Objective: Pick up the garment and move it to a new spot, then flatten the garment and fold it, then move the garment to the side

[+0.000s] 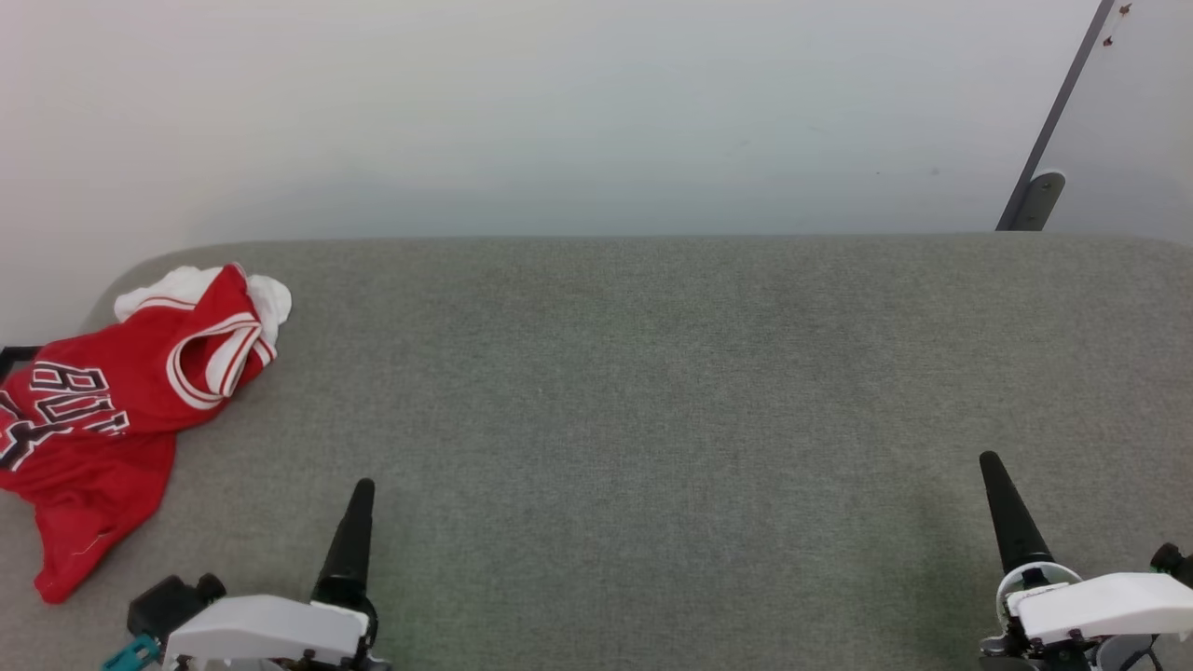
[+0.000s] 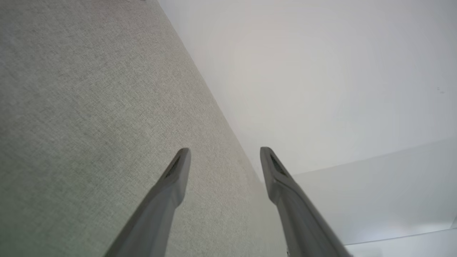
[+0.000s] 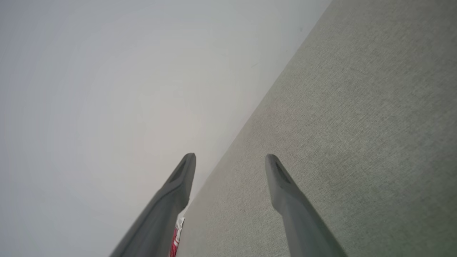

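Note:
The garment (image 1: 112, 401), a red jersey with white sleeves, striped trim and black lettering, lies crumpled at the far left of the grey fabric table (image 1: 652, 373), partly cut off by the picture's edge. My left gripper (image 1: 362, 489) sits at the lower left, to the right of the garment and apart from it. In the left wrist view the left gripper (image 2: 225, 150) is open over bare fabric. My right gripper (image 1: 990, 461) rests at the lower right, far from the garment. The right gripper (image 3: 230, 157) is open and empty, and a sliver of the garment (image 3: 175, 235) peeks past one finger.
A pale wall runs behind the table's far edge (image 1: 596, 238). A dark slanted metal bar (image 1: 1053, 121) stands at the upper right. A small black object (image 1: 14, 354) shows at the left edge beside the garment. Bare grey fabric spreads across the middle and right.

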### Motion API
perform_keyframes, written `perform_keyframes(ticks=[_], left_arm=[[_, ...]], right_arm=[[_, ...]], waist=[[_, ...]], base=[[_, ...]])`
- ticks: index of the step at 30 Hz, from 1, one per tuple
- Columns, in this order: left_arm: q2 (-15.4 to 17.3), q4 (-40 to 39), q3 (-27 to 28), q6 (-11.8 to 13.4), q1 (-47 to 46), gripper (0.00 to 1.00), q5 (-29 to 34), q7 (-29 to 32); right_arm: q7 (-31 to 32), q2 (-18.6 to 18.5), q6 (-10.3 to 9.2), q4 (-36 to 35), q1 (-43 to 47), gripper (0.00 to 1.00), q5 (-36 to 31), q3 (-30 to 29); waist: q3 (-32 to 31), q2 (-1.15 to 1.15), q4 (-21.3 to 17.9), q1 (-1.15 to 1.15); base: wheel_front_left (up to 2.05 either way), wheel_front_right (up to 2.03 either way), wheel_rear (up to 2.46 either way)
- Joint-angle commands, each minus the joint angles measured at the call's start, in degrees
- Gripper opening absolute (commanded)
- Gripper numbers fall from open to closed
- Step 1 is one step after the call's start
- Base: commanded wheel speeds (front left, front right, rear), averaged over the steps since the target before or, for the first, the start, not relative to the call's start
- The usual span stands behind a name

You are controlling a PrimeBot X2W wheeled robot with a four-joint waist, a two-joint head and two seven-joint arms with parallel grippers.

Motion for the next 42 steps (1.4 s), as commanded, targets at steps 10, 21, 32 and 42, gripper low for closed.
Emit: perform_keyframes(ticks=[10,21,32,42], left_arm=[[2.92,-0.86,-3.65,2.83,-1.64,1.00,12.50,-2.42],[4.31,-1.09,-4.38,3.46,-2.02,1.00,21.18,-4.46],[5.32,-1.05,-3.59,3.17,-1.90,1.00,28.63,-6.24],[5.62,-1.25,-2.96,2.69,-1.57,1.00,34.72,-7.71]], right_arm=[[-0.66,-0.57,-0.01,0.26,-1.98,1.00,-13.83,-0.22],[-0.77,-0.55,-0.01,0.52,-2.55,1.00,-24.95,-0.80],[-1.60,-0.37,-0.02,0.12,-2.83,1.00,-32.61,-1.78],[-2.21,-0.34,-0.02,-0.67,-2.68,1.00,-38.91,-2.14]], waist=[[-0.43,0.00,-0.29,0.00],[-0.69,0.00,-0.56,0.00],[-0.86,0.00,-0.57,0.00],[-0.91,0.00,-0.65,0.00]], base=[[0.00,0.00,0.00],[0.00,0.00,0.00],[0.00,0.00,0.00],[0.00,0.00,0.00]])
